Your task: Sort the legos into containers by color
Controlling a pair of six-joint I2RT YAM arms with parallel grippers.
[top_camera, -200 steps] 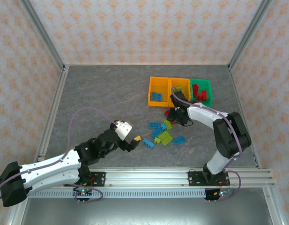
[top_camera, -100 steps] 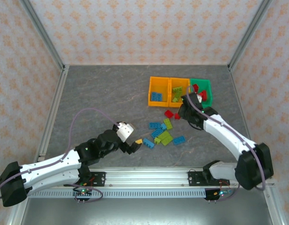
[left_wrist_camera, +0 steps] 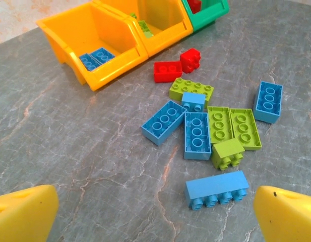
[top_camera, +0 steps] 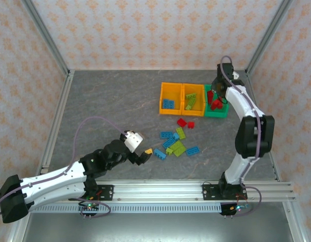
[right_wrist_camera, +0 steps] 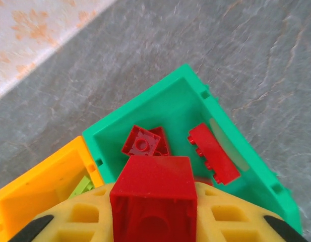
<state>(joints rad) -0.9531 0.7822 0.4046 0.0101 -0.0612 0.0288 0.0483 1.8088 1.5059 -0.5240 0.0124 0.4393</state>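
Note:
My right gripper [top_camera: 217, 89] hangs over the green bin [top_camera: 216, 115], shut on a red brick [right_wrist_camera: 154, 191] that sits between its yellow pads. Below it several red legos [right_wrist_camera: 213, 153] lie in the green bin [right_wrist_camera: 170, 101]. Loose blue, lime and red legos [top_camera: 176, 142] lie scattered in front of the bins. My left gripper [top_camera: 145, 154] is raised at the pile's left edge and open, with nothing in it. A long blue brick [left_wrist_camera: 217, 189] lies on its side just ahead of the left gripper [left_wrist_camera: 155, 217], nearer the right finger.
Two orange bins stand left of the green one: the left bin [top_camera: 170, 113] holds blue bricks [left_wrist_camera: 95, 58], the middle bin [top_camera: 193, 86] holds lime ones [top_camera: 191, 101]. Two red bricks [left_wrist_camera: 176, 67] lie nearest the bins. Metal frame rails border the grey table.
The right arm has swung from the pile up and back to above the green bin, carrying the red brick. The left gripper has stayed in place, still open.

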